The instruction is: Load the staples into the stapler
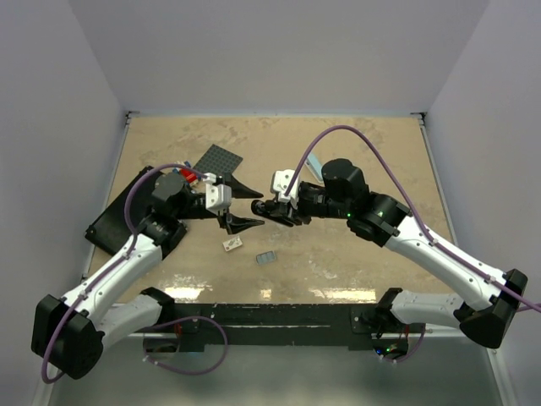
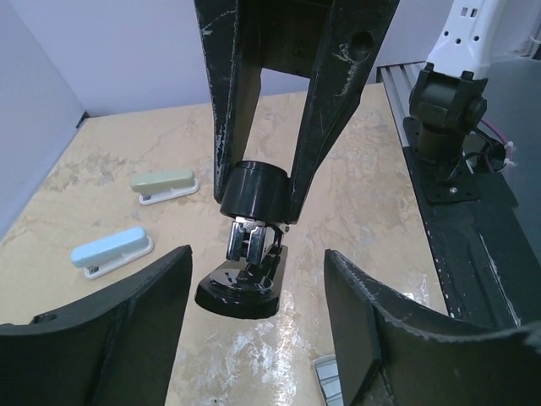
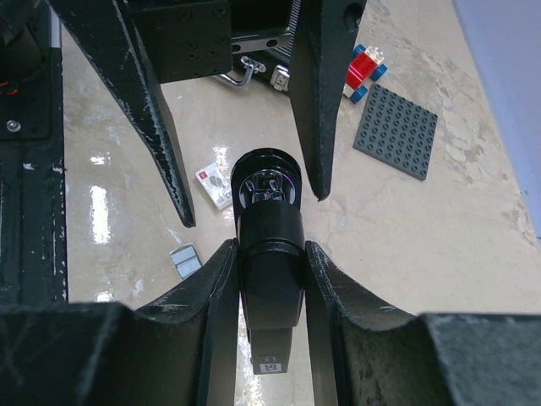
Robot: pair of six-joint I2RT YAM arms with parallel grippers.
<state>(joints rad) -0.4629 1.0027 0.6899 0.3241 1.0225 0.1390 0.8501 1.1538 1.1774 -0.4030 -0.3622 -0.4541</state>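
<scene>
While your right hand [image 3: 270,254] pinches the glossy black stapler [image 2: 243,289] across its body, your left hand [image 2: 258,258] stands spread wide on either side of it, both fingers apart from it. Your right fingers [image 3: 325,279] hide much of the stapler's length; from the left wrist you see only a rounded black end, a bright metal piece under it and a domed black base, and you cannot tell whether the magazine is open. The staples [image 1: 266,257], a flat pale grey-blue block, lie on the marbled beige table [image 1: 355,152] nearer the arm bases than both hands, near a small white box [image 1: 232,244]; their ribbing is too fine to make out, and the left wrist view cuts them off at its lower edge. A studded dark grey plate [image 1: 217,159] lies farther back.
</scene>
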